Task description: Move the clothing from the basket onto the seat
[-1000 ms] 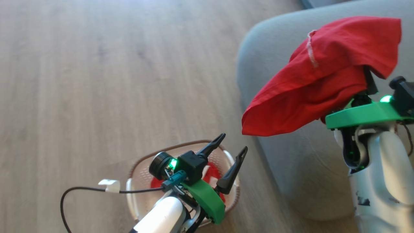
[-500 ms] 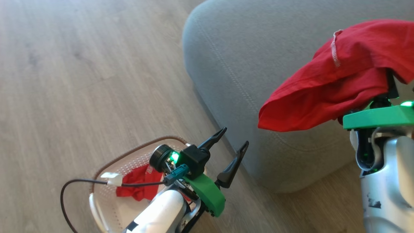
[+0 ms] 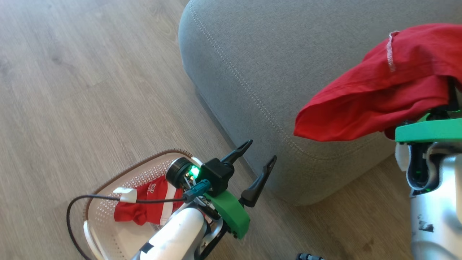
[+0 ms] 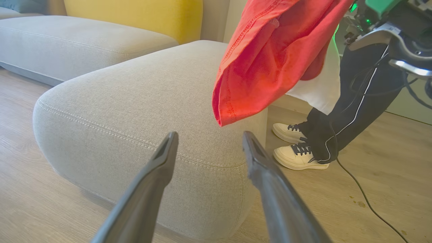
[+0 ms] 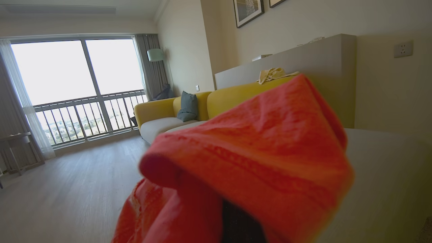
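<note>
So the right hand (image 5: 240, 224) is clamped shut on the red and white soft fabric garment (image 3: 375, 104). The cloth drapes over the fingers like a tent, so most of the hand is hidden under it. The garment hangs in the air over the near edge of the big grey fabric-upholstered seat cushion (image 3: 252, 54). In the left wrist view the loose hem dangles clear of the cushion top, not touching it. My guess is it's carried that high so the floppy end doesn't drag up the cushion's side on the way over.

The left hand (image 3: 261, 151) is spread wide with nothing in it. It hovers over the wooden floor (image 3: 72, 72) between basket and seat, fingers aimed at the cushion's rounded corner. Looks to me like it's parked there out of the way until its turn comes.

The small cream plastic basket (image 3: 144, 164), with perforated walls and a brown woven-look rim, sits on the floor near the seat, partly behind the left arm. One thing in it: a crumpled red garment with white stripes (image 3: 151, 207) and some lettering, lying on the basket floor.

Neither garment is on the seat yet, so I'd call the job under halfway. A person in pale sneakers (image 4: 297, 157) stands just beside the cushion's far end.
</note>
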Robot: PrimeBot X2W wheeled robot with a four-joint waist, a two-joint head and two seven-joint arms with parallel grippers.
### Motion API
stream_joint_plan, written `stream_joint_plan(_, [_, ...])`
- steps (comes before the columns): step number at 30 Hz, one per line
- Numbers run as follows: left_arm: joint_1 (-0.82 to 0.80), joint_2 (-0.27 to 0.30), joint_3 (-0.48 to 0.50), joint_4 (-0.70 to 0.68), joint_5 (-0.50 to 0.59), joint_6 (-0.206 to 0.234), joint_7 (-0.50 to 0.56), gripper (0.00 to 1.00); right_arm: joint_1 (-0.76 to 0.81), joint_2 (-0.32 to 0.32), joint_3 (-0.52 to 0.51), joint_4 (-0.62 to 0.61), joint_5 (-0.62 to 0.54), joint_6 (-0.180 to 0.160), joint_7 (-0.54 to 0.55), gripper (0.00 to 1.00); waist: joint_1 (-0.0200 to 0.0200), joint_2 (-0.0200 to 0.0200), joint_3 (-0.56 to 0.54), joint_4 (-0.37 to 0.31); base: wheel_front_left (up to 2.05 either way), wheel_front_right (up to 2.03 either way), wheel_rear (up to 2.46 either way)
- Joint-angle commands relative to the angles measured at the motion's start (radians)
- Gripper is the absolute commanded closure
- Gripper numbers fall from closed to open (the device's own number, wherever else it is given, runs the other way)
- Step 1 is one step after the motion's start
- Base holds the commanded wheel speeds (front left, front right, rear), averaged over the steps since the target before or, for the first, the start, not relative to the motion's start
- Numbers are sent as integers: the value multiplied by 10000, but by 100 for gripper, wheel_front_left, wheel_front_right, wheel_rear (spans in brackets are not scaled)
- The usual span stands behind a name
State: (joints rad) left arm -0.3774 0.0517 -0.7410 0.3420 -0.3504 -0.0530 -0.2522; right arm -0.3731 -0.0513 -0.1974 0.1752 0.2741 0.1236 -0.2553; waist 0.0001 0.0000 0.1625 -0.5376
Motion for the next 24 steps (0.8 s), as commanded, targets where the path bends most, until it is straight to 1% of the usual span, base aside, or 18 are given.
stream_joint_plan(1, [-436, -14, 285, -275, 75, -84, -95, 0, -88, 11, 52, -408, 28, 71, -65, 100, -1, 0, 38, 37, 0, 0, 0])
stream_joint_plan(7, [-606, -14, 131, -296, 94, -86, -95, 0, -288, 11, -669, 45, -230, 71, -65, 100, -1, 0, 423, 344, 0, 0, 0])
stream_joint_plan(12, [-807, -14, -39, -7, 277, -133, -95, 0, -847, 10, -1211, 578, -816, 71, -65, 100, -1, 0, 897, 594, 0, 0, 0])
stream_joint_plan(15, [-874, -14, -62, 84, 326, -154, -95, 0, -1215, -8, -1444, 833, -961, 71, -65, 100, -1, 0, 1083, 662, 0, 0, 0])
stream_joint_plan(18, [-986, -14, -111, 144, 381, -186, -95, 0, -1790, -151, -1692, 1285, -1082, 71, -65, 100, -1, 0, 1350, 776, 0, 0, 0])
stream_joint_plan(24, [-1376, 32, -192, 341, 523, -201, -95, 0, -2941, -732, -1732, 2167, -1065, 71, -65, 100, -1, 0, 2067, 1040, 0, 0, 0])
